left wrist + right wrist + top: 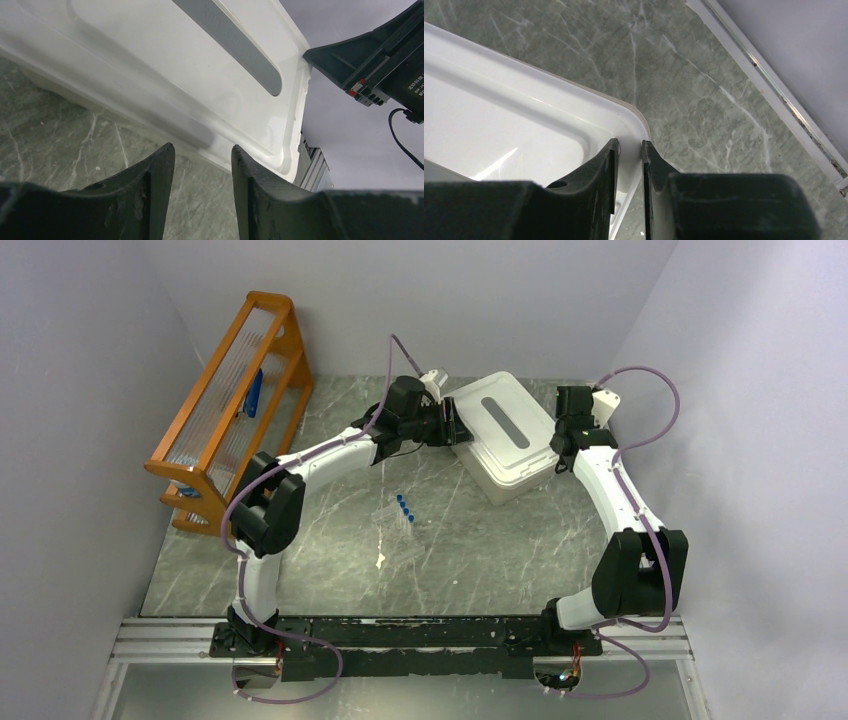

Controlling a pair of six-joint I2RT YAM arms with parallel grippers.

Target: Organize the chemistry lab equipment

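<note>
A white lidded box with a grey strip on its lid stands at the back middle of the table. My left gripper is open and empty just off the box's left edge; in the left wrist view the lid rim lies just beyond its fingertips. My right gripper is shut on the lid's rim at the right corner. Clear thin tubes with blue caps lie on the table in the middle, with a tiny white piece nearer me. The other lab items are out of view.
The big orange wooden rack stands along the left side, with a blue item inside it. Grey walls close in the table on the left, back and right. The right arm's wrist housing shows beyond the box in the left wrist view.
</note>
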